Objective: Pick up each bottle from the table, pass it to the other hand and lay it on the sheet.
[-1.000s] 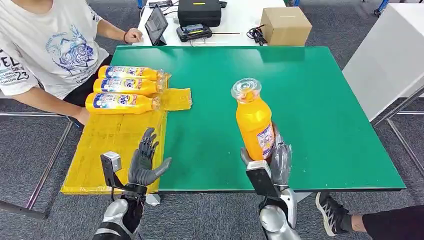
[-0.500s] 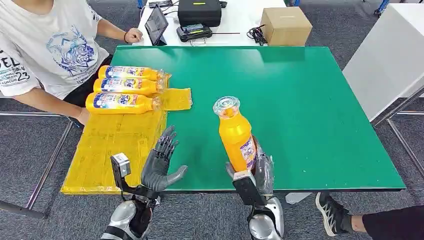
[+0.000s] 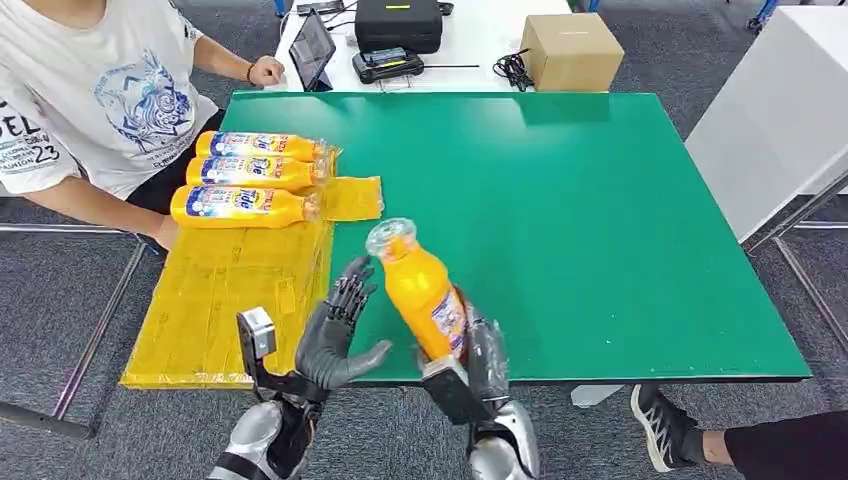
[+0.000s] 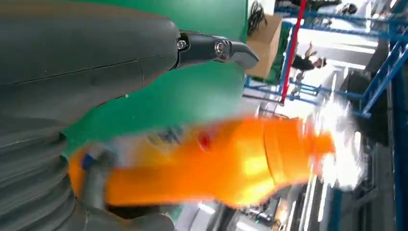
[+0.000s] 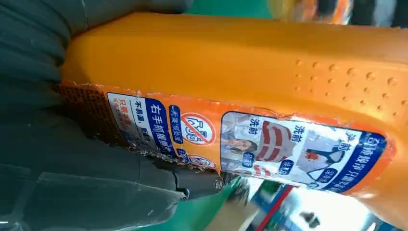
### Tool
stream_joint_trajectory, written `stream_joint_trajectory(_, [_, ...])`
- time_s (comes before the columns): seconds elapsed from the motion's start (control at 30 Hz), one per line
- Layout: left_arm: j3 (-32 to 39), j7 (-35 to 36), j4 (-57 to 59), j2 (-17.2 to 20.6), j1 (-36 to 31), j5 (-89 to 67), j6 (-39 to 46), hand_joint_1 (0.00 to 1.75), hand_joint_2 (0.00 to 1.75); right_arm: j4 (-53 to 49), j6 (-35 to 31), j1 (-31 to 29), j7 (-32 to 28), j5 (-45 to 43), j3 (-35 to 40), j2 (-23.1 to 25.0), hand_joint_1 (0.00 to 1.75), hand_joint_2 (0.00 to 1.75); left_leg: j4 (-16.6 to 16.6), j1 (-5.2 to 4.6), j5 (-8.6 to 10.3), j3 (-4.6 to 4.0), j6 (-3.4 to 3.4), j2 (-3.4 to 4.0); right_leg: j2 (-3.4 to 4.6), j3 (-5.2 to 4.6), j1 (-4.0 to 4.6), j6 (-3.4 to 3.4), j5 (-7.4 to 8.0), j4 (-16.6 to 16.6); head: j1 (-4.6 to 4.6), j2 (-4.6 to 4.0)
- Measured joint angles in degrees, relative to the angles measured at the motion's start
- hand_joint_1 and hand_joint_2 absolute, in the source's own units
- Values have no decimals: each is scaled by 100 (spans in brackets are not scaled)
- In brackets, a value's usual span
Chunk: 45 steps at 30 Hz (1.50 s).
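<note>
The right hand [image 3: 470, 350] grips an orange bottle [image 3: 420, 285] by its base and has carried it leftward over the green table [image 3: 600, 200], tilting its cap toward the left hand [image 3: 335, 335], which has risen beside it, fingers spread and empty. The handover looks imminent. Three bottles [image 3: 245, 175] already lie on the yellow sheet [image 3: 220, 290] at the table's left.
</note>
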Motion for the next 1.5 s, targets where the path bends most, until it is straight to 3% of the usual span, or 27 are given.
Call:
stream_joint_trajectory(0.33, [-126, 267, 168, 22, -111, 35, 238, 0, 175, 1136, -413, -612, 302, 485, 966, 190, 175, 175, 0, -2, 2, 0, 1, 0, 0, 1, -2, 0, 1, 0, 0, 0])
stream_joint_trajectory(0.77, [59, 231, 422, 96, -174, 280, 232, 0, 175, 1881, -450, -1031, 435, 531, 1436, 273, 175, 175, 1, -1, 2, 1, 0, 1, 1, -2, -1, 0, 1, 0, 0, 0])
stream_joint_trajectory(0.8, [92, 196, 433, 105, -192, 330, 232, 175, 175, 1923, -439, -1074, 455, 540, 1482, 277, 175, 175, 1, -1, 2, 1, 0, 2, 1, -2, -1, 0, 1, 0, 0, 0])
stream_joint_trajectory(1.5, [459, 122, 409, 136, -206, 1143, -293, 175, 175, 2460, -321, -1488, 529, 489, 1807, 360, 175, 175, 1, -1, 2, 2, 0, 7, 4, -6, -1, 0, 1, 0, -2, 0])
